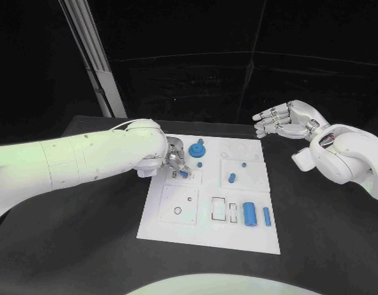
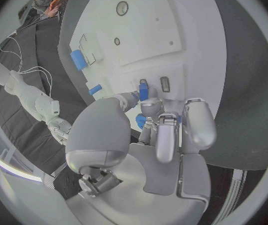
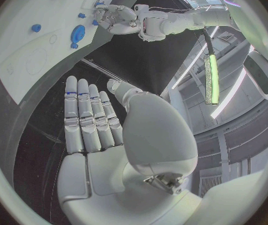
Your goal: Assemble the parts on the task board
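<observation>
L hand (image 1: 174, 161) is down on the task board (image 1: 182, 226), near its left edge toward the far side, fingertips pinching a small blue part (image 2: 143, 91) w/ its tip at or just over the board surface, beside a small slot; can't tell if it's already seated. R hand (image 1: 283, 119) hangs off the board's far right corner, above the table (image 1: 56, 246), fingers straight and together, palm bare, holding nothing. Other blue parts lie loose on the board: a round gear-like piece (image 1: 196, 149) near the far edge, a short peg (image 1: 232, 178) mid-board, a fat cylinder (image 1: 250, 214) and thin pin (image 1: 266, 215) toward the near right corner. Judgement: pinched part looks like rigid plastic, light, smooth, so prob. slippery and apt to twist in the pinch; best held by its sides near the upper end, leaving the lower end free to enter the hole. Light squeeze enough; it's unlikely to be fragile.
</observation>
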Controlling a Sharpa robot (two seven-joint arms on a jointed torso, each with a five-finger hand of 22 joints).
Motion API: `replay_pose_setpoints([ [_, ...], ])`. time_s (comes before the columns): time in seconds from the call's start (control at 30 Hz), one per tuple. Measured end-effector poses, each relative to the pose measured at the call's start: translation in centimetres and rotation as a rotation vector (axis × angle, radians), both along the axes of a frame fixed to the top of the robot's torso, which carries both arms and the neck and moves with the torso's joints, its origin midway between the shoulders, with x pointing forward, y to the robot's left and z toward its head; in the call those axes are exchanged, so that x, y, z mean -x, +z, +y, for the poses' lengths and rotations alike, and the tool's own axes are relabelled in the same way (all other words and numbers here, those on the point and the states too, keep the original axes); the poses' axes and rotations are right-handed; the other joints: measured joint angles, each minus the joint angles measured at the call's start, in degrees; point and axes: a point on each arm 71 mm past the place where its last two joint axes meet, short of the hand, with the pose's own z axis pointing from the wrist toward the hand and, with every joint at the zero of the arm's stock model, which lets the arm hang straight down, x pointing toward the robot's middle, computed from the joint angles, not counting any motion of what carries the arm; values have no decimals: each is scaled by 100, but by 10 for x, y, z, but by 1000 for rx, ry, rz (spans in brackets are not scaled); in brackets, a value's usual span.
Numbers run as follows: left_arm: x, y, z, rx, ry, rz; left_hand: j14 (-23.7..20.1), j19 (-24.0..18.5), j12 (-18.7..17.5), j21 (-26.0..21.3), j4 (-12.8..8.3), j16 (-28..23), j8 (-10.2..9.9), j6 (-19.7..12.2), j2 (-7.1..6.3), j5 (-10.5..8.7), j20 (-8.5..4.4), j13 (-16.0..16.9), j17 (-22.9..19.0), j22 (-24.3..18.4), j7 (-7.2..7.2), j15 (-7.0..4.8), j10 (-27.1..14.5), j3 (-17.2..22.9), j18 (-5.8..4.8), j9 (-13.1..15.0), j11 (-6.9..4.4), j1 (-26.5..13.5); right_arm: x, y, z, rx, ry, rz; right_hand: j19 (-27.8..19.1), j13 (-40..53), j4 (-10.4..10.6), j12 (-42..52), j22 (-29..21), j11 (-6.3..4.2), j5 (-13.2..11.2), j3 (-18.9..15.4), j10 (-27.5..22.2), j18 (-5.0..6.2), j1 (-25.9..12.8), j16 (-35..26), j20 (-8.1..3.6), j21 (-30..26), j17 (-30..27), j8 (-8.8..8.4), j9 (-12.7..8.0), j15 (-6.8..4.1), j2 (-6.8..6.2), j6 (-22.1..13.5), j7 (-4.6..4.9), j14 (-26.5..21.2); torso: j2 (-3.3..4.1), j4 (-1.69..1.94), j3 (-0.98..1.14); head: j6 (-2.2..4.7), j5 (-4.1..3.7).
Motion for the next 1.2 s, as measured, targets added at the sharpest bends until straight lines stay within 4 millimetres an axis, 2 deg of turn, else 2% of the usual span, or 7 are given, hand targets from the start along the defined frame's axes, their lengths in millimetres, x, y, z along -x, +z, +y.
replay_pose_setpoints([
  [0.73, 1, -2, 0, -21, -24, 26, 0, 0, -36, 0, 47, 0, 65, 22, 89, -16, 0, -33, 0, -1, -23, 0, 2, 63, 0, 43, -2, -91, -1, -1, 1, -2, 9, -1, 0, 1, 0, 0, -11, 21, 0, 0, -20, 0, 1, 0, 0, -25, 1, 0, 0, 13, 0, 0, 0, -13, 3, 2, 1, -20, -26],
  [0.8, 0, -2, -1, -23, -26, 27, 0, 0, -36, 0, 40, 0, 72, 23, 60, -16, 0, -4, 0, -1, -24, 0, 52, 70, 0, 69, -11, -120, -1, 0, 2, -3, 10, -1, 0, 1, 0, 0, -12, 20, 0, 0, -20, 0, -9, 0, 0, -25, 1, 0, 1, 20, 10, 0, 0, -20, 3, 2, 2, -21, -26],
  [0.97, -1, -3, -2, -28, -28, 29, 0, 0, -33, 0, -39, 0, 133, 66, 70, -16, 0, 14, 0, 22, -63, 0, 74, 181, 0, 90, -31, -267, -1, 0, 2, -3, 11, -2, 0, 0, -14, 0, -16, 18, 0, 14, -26, 0, -23, 0, 0, -45, 1, 0, 1, 20, 21, -13, 13, -20, 4, 2, 3, -20, -26],
  [1.2, -3, -3, -3, -35, -31, 36, 0, 20, 0, 0, -306, 0, 178, 139, 14, -17, -20, 26, 0, 23, -135, 0, 94, 448, 0, 128, -51, -556, -1, 0, 2, -3, 13, -2, -20, 1, -14, 0, -18, 20, 0, 14, -61, 0, -45, 0, 20, -48, 1, 0, 1, 20, -1, -20, 21, -20, 4, 2, 3, -41, -30],
])
